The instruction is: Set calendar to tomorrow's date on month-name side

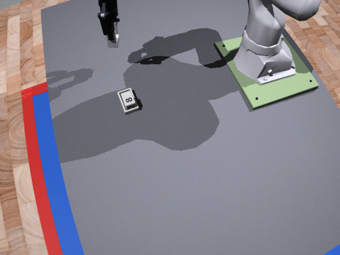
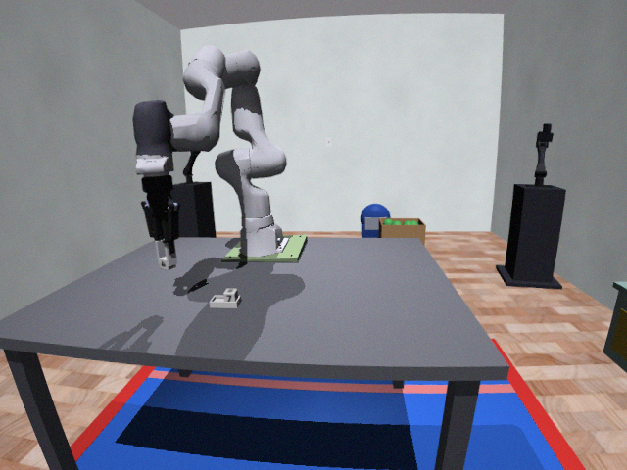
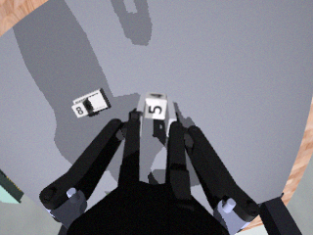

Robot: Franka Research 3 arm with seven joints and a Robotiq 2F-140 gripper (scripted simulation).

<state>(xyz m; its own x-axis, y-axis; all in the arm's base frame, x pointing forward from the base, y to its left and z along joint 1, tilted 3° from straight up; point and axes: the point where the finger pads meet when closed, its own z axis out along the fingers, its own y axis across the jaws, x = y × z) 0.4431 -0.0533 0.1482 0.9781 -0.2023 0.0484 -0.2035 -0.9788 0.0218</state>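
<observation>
My gripper (image 1: 112, 41) (image 2: 167, 258) (image 3: 156, 104) is shut on a white date cube (image 1: 117, 40) (image 2: 166, 264) (image 3: 156, 106). The cube's upward face shows a 5 in the wrist view. I hold it well above the table, toward the far left part. The small white calendar tray (image 1: 132, 110) (image 2: 217, 303) (image 3: 90, 94) lies flat on the grey table (image 1: 192, 178), some way from the gripper. One white cube (image 1: 128, 99) (image 2: 231, 293) (image 3: 80, 110) stands in the tray with an 8 on top. The tray's other slot is empty. The month side is too small to read.
The arm's base (image 1: 263, 54) stands on a green plate (image 1: 277, 92) at the table's far right. The table's left edge (image 1: 52, 115) borders a red and blue floor mat (image 1: 35, 132). A black pedestal (image 2: 531, 235) and a box with green balls (image 2: 402, 228) stand off the table.
</observation>
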